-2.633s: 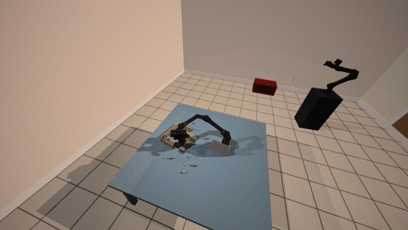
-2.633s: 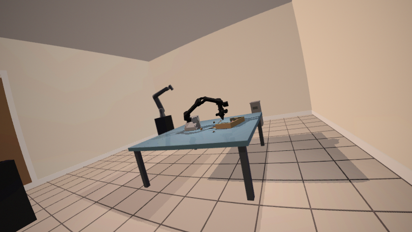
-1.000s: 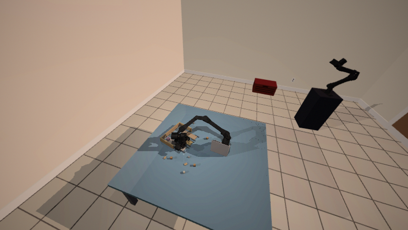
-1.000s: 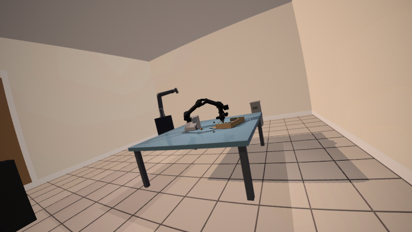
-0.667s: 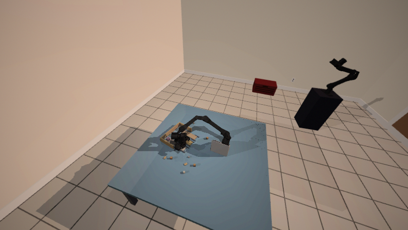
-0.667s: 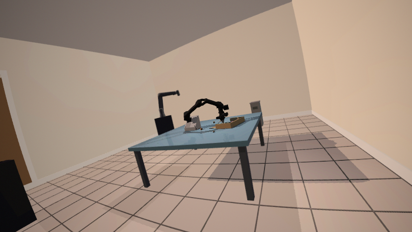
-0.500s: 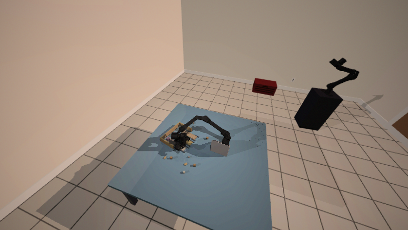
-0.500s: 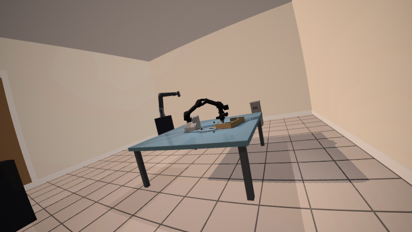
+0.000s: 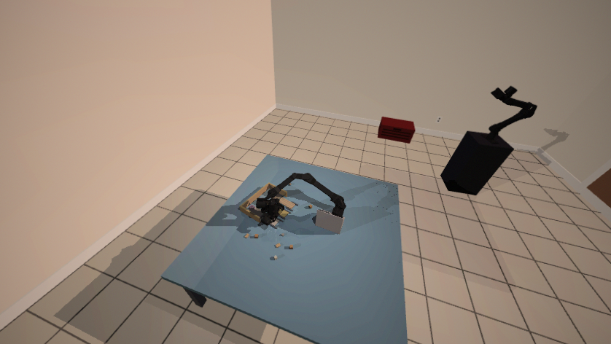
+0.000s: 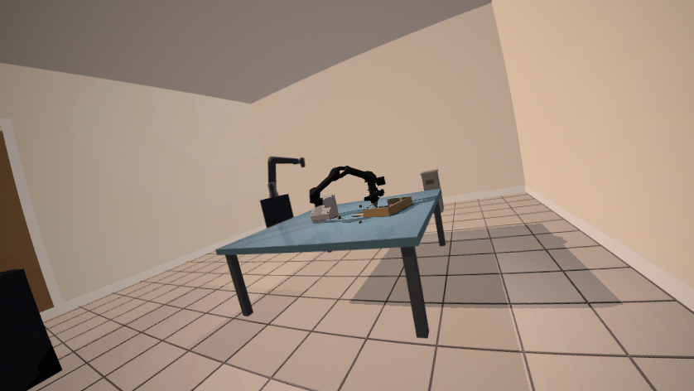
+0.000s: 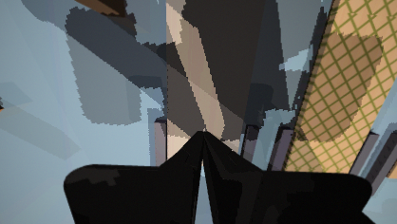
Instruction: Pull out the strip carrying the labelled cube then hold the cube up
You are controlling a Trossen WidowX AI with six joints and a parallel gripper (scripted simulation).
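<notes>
You are working the strip-pulling step: your tool is pinched fully closed, possibly on the tan strip's thin end, I cannot tell, beside the tray on the counter. The labelled cube is hidden. Next, draw back steadily.

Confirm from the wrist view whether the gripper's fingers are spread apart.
No: the gripper has its dark fingertips meeting at a point, nothing between them.
</notes>
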